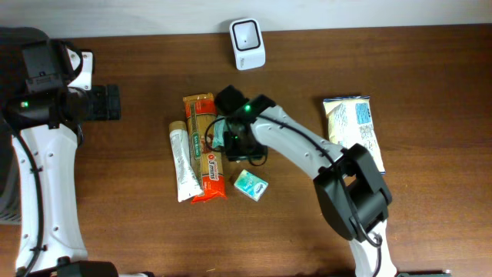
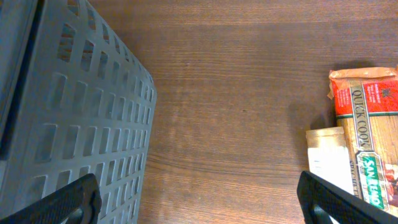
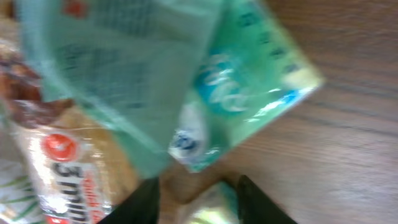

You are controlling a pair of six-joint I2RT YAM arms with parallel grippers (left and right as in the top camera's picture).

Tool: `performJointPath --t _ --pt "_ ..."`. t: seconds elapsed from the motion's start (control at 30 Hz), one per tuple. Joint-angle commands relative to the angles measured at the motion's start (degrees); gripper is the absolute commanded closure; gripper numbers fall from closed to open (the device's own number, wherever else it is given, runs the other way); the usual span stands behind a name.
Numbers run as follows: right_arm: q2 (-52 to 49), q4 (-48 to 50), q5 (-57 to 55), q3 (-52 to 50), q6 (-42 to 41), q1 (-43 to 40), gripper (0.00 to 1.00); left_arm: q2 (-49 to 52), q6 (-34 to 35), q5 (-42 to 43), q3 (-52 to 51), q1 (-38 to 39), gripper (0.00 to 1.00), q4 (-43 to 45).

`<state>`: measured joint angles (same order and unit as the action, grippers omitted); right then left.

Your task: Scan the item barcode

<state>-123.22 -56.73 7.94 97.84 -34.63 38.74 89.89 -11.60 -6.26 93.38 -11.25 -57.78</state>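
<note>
At the brown wooden table (image 1: 415, 61), my right gripper (image 1: 233, 141) hangs low over a teal plastic pouch (image 1: 217, 132) in the middle of the spread. The pouch lies against the right edge of an orange-and-red pasta packet (image 1: 204, 154). From my right wrist, the pouch (image 3: 249, 93) fills the upper frame, blurred and partly overlapping the packet (image 3: 68, 155). My two dark fingers (image 3: 146, 199) stand partway in with a gap between them, and from this soft view I cannot tell whether they have hold of the pouch or of anything at all. A white barcode scanner (image 1: 247, 42) stands at the far edge of the table, well apart from the pouch. A white tube (image 1: 181, 165) lies along the packet's left side. A small teal-and-white box (image 1: 250, 185) sits just beside the packet's lower right corner, and a white, blue and yellow packet (image 1: 352, 127) lies off to the right. My left gripper (image 1: 108, 102) hovers at the left of the table, jaws spread wide and holding nothing. Its wrist camera shows a grey slotted plastic crate (image 2: 74, 112) beside bare wood, with the pasta packet (image 2: 367, 112) at the frame's right edge.
</note>
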Motion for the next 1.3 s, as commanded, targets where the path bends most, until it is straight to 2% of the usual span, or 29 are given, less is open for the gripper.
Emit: performJointPath --t 0.0,0.07,0.23,0.5,0.6,0.67,0.77,0.87,1.07,1.17,1.23,1.27 --pt "-0.3 1.3 -1.2 -0.9 -3.6 3.8 0.71 -0.7 -0.7 -0.2 0.8 -0.3 0.01 0.1" --pt "-0.4 1.0 -1.1 -1.6 -3.8 5.6 0.75 -0.7 -0.7 -0.2 0.8 -0.3 0.01 0.1" --pt "-0.4 -3.5 -0.7 -1.9 -3.8 8.8 0.74 -0.7 -0.7 -0.2 0.8 -0.3 0.01 0.1" --pt "-0.4 -5.7 1.9 -5.3 -3.2 8.7 0.74 -0.7 -0.7 -0.2 0.8 -0.3 0.01 0.1" --pt "-0.4 -10.5 1.9 -5.3 1.9 6.8 0.74 -0.7 -0.7 -0.2 0.8 -0.3 0.01 0.1" --pt "-0.4 -13.2 1.2 -5.3 10.7 4.2 0.73 -0.7 -0.7 -0.2 0.8 -0.3 0.01 0.1" --pt "-0.4 -13.2 -7.6 -5.3 24.5 0.5 0.64 -0.7 -0.7 -0.2 0.8 -0.3 0.01 0.1" --pt "-0.4 -11.7 -10.0 -5.3 28.7 -3.4 0.62 -0.7 -0.7 -0.2 0.8 -0.3 0.01 0.1" --pt "0.5 -11.6 0.6 -0.4 28.2 -7.3 0.63 -0.7 -0.7 -0.2 0.8 -0.3 0.01 0.1" --pt "0.6 -9.9 -0.3 4.6 20.5 -7.6 0.81 -0.7 -0.7 -0.2 0.8 -0.3 0.01 0.1" --pt "0.6 -5.6 -2.2 4.7 12.2 -8.0 0.94 -0.7 -0.7 -0.2 0.8 -0.3 0.01 0.1" --pt "0.6 -2.8 -4.7 3.7 5.8 -8.0 0.96 -0.7 -0.7 -0.2 0.8 -0.3 0.01 0.1"
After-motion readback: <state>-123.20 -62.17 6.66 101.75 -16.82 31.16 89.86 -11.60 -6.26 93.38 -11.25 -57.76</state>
